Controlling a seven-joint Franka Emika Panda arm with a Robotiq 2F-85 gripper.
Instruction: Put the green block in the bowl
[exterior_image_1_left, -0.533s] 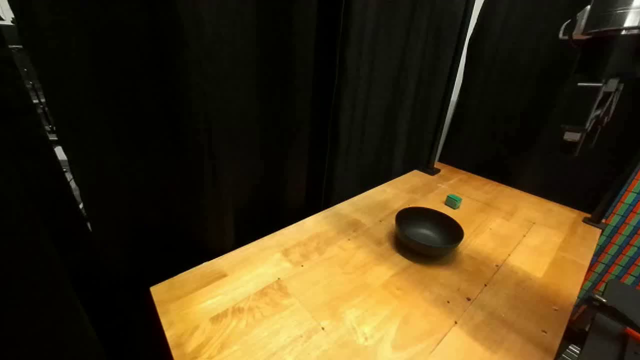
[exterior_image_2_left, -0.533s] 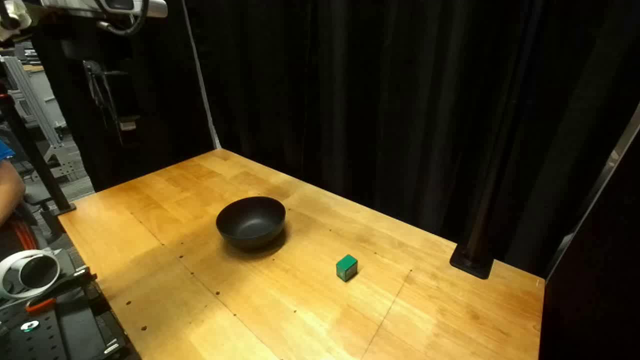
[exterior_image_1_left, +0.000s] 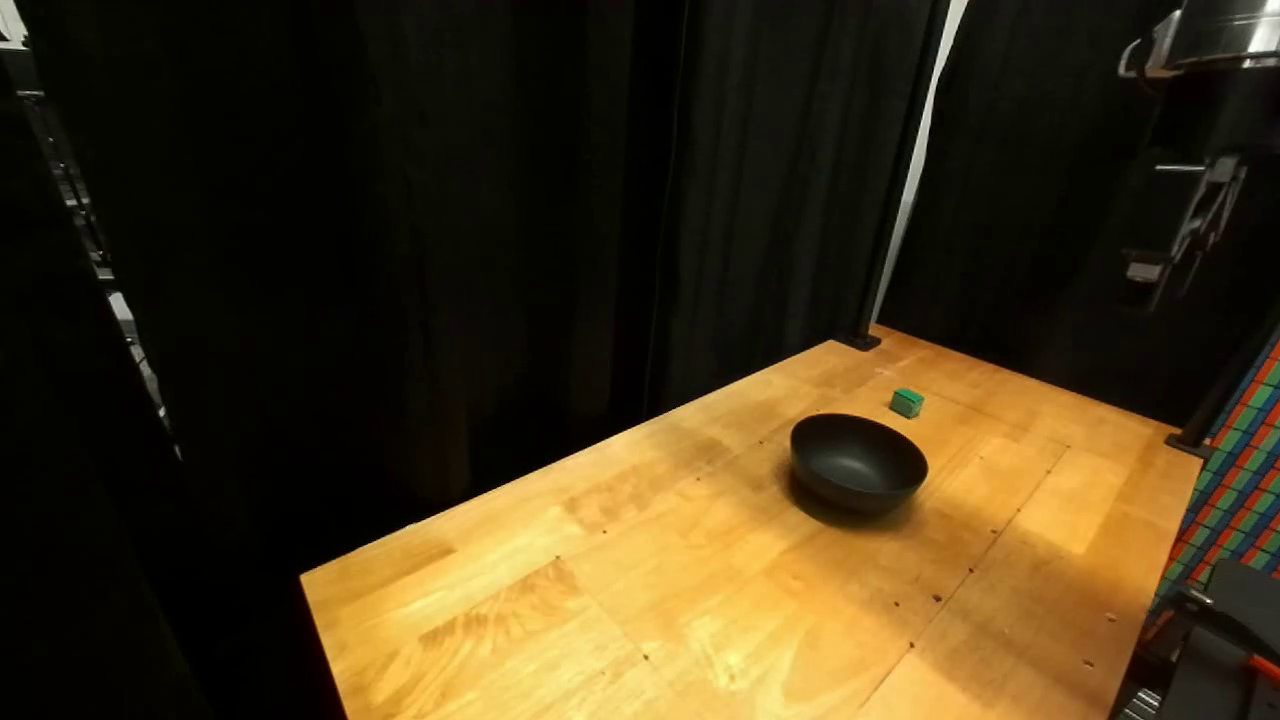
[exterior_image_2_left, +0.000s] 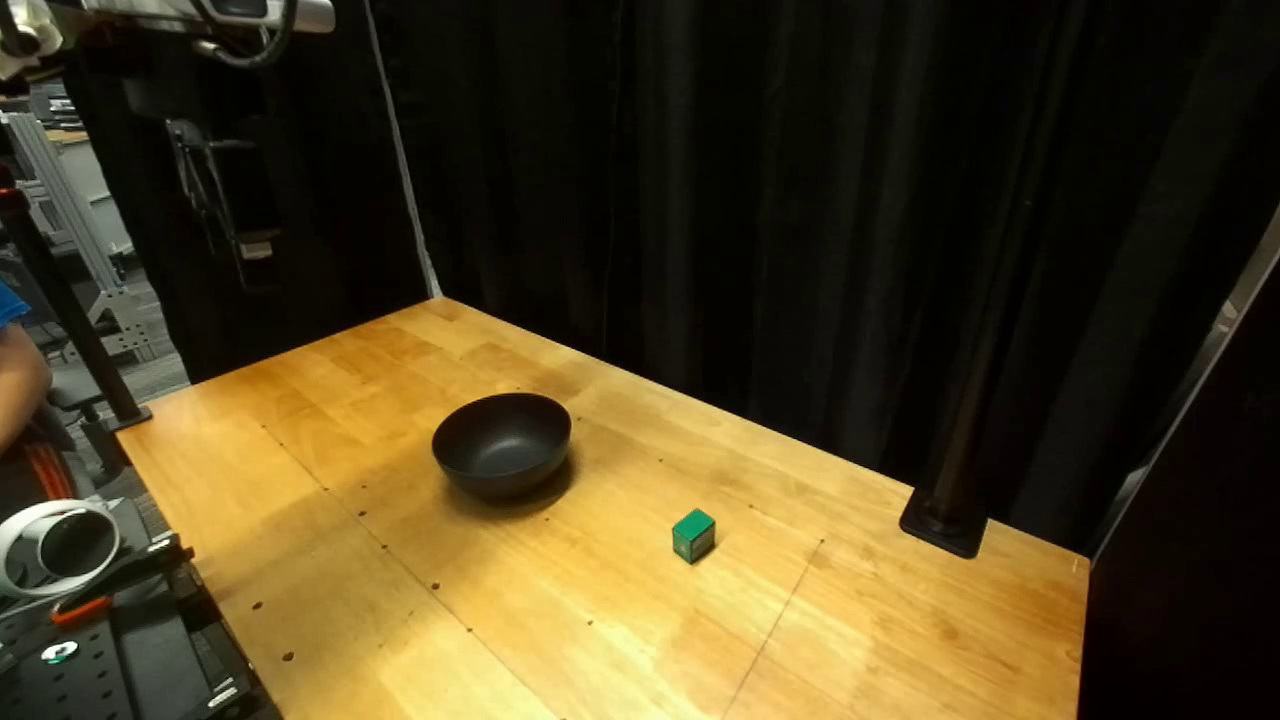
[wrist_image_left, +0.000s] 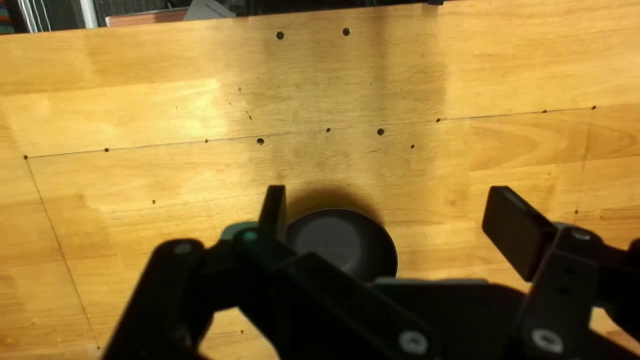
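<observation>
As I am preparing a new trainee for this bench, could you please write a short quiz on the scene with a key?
1. Multiple choice: where is the green block relative to the bowl? (a) inside it, (b) balanced on its rim, (c) apart from it.
2. True or false: in the wrist view, the gripper is open.
3. Fill in the missing word: the green block and the bowl both rest on a ... table.

Key: 1: c. 2: true; its fingers stand well apart. 3: wooden.
</observation>
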